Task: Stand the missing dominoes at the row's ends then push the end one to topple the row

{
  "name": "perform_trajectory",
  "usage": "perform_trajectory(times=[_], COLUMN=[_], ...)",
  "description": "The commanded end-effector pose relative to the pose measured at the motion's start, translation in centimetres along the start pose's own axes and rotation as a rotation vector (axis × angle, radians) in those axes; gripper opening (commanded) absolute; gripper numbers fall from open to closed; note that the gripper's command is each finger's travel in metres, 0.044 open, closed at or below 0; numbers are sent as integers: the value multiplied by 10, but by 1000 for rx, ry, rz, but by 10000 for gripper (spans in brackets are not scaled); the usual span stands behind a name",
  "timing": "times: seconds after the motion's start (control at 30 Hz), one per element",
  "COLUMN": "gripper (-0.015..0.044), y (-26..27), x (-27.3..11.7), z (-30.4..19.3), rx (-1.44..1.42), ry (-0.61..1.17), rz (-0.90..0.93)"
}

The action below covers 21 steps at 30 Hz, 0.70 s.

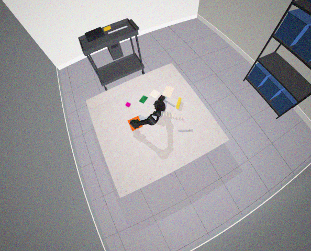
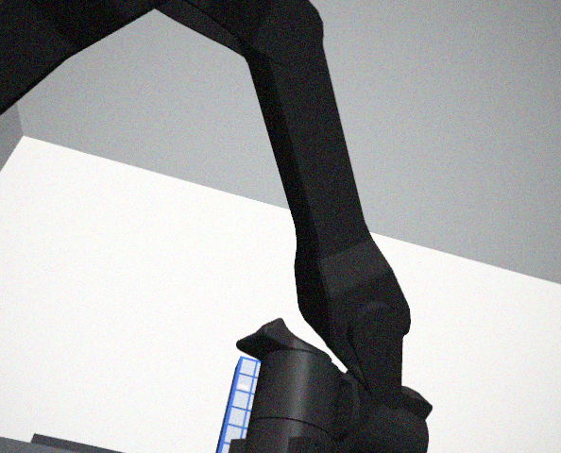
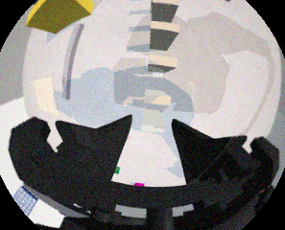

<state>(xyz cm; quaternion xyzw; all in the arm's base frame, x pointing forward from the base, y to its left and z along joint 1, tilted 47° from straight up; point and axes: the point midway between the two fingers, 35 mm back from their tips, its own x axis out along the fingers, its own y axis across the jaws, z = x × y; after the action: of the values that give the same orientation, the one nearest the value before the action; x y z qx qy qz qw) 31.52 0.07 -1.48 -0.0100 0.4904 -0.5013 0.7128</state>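
Several cream dominoes point(image 1: 182, 118) point(image 3: 163, 61) stand in a spaced row, running away from the fingers in the wrist view. My gripper point(image 3: 152, 120) is open, its fingertips apart on either side of a pale domino point(image 3: 153, 121) at the near end of the row. That domino appears free of both fingertips; its lower part and its contact with the mat are hard to make out. Another cream piece point(image 3: 160, 100) shows just beyond it in the gripper's shadow. In the top view the arm hides the fingers; in the exterior view the fingers are below the frame.
A yellow block point(image 1: 178, 103) point(image 3: 60, 16) and a grey bar point(image 1: 169, 103) point(image 3: 73, 62) lie beside the row. Another grey bar point(image 1: 185, 130) lies on its other side. A green piece point(image 1: 143, 99), a magenta piece point(image 1: 128, 104) and cream sheets point(image 1: 168, 91) point(image 1: 154, 93) lie farther off.
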Motion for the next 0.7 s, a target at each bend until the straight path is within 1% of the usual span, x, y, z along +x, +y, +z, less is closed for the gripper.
perform_trajectory(times=[0.0,0.1,0.2,0.23,0.37,0.5,0.57,0.67], gripper=[370,440,440,440,440,440,440,440], y=[-1,-1,0,2,8,3,1,1], x=[0,0,-2,-9,-65,-123,-132,-132], z=[0,0,0,1,2,0,-1,-1], rx=[-4,-4,-4,-4,-4,-3,-2,-2], ry=[-4,-4,-3,-2,5,6,5,5], rz=[-1,-1,0,1,8,4,2,2])
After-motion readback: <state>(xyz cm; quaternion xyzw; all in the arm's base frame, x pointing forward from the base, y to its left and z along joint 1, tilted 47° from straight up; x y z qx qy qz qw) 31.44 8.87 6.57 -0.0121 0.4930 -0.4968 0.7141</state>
